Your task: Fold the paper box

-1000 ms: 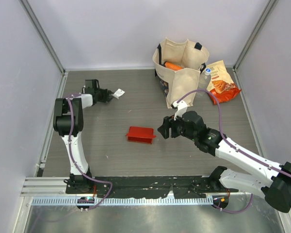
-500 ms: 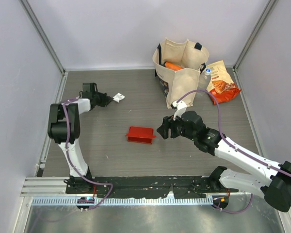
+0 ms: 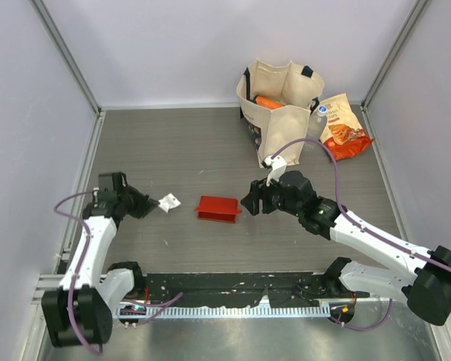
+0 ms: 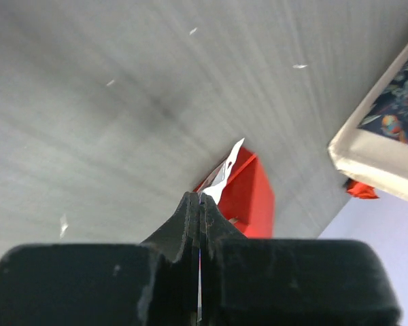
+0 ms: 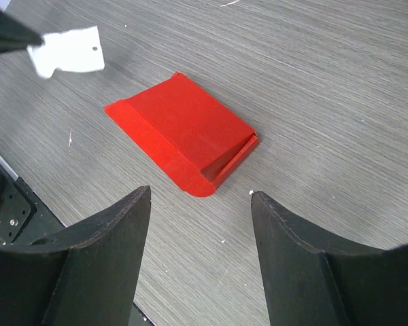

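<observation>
The red paper box stands on the grey table, a small raised box with one open end. It also shows in the right wrist view and the left wrist view. My right gripper hovers just right of the box, open and empty, its jaws wide apart. My left gripper is just left of the box, shut on a small white paper tag. The tag sticks out past the closed fingertips and shows at the upper left of the right wrist view.
A beige cloth tote bag stands at the back right with an orange item inside. An orange-red snack bag and a bottle lie beside it. The enclosure walls stand at left, right and back.
My left arm has swung from the far left back of the table toward the near side, carrying the white tag to just left of the red box. The right gripper barely moved.
</observation>
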Robot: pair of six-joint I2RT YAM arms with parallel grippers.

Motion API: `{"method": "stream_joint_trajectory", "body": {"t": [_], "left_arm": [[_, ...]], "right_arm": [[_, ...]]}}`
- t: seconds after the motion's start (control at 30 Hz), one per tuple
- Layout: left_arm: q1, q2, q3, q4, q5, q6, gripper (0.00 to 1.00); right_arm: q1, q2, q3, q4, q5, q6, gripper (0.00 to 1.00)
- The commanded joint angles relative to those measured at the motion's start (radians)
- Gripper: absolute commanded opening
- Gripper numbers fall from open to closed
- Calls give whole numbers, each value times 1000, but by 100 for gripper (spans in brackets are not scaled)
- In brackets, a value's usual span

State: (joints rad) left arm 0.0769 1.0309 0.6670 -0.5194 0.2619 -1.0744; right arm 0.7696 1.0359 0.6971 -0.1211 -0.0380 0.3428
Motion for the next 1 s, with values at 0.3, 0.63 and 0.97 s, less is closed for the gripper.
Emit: {"method": "stream_joint_trajectory", "body": {"t": [0.3,0.63,0.97], "left_arm": [[-68,-249,-171,-251,272,76,0],[-399,-109,-214,185,171,-191,0],[-535,-92,-259,338,-70,-399,0]], "right_arm": [[-9,-8,4,64,-34,-18,66],[-9,3,-11,100,-34,15,66],[-10,-40,-19,84,-22,30,66]]}}
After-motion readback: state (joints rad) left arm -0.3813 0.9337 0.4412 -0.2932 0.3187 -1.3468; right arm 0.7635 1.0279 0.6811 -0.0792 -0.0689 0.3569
